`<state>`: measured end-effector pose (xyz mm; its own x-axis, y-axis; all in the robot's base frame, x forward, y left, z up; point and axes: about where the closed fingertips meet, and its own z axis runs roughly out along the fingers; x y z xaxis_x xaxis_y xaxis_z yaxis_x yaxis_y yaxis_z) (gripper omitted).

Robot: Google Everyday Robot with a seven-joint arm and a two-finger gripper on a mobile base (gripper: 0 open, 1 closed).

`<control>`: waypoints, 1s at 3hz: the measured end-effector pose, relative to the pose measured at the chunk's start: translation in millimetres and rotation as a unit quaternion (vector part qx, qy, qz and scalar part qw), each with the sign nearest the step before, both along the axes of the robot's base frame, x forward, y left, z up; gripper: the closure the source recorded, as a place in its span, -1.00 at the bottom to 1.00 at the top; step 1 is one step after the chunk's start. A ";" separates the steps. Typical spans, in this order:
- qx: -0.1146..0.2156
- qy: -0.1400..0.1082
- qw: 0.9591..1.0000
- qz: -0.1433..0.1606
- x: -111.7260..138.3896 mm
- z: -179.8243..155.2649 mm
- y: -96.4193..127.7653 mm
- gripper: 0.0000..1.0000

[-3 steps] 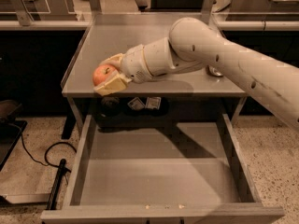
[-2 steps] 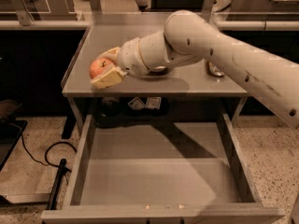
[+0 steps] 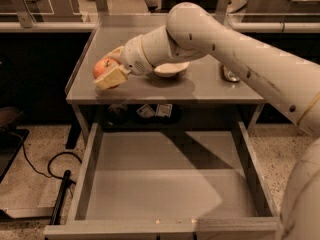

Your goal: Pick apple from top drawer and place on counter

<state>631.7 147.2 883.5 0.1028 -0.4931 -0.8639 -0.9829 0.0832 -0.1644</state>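
The red-orange apple (image 3: 103,67) sits between the tan fingers (image 3: 112,76) of my gripper (image 3: 111,67), which is shut on it. The gripper holds the apple over the left front part of the grey counter (image 3: 200,89), low over its surface; whether the apple touches the counter I cannot tell. The white arm reaches in from the right. The top drawer (image 3: 165,184) stands pulled out below the counter and nothing lies in it.
A white bowl (image 3: 171,69) sits on the counter just behind the wrist. A shiny metal can (image 3: 230,74) stands at the counter's right. A black cable (image 3: 47,166) and a dark post lie on the floor at the left.
The gripper has moved with the apple up and back from the counter's front edge, a little further over the counter's left part.
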 end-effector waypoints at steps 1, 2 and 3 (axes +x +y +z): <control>-0.005 0.022 1.000 0.005 11.5 -12.1 6.0 1.00; -0.011 0.037 0.999 0.012 22.9 -20.8 11.1 1.00; -0.015 0.048 0.999 0.020 29.6 -28.9 15.4 1.00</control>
<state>661.3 162.6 854.6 0.0404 -0.5161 -0.8556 -0.9966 0.0410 -0.0718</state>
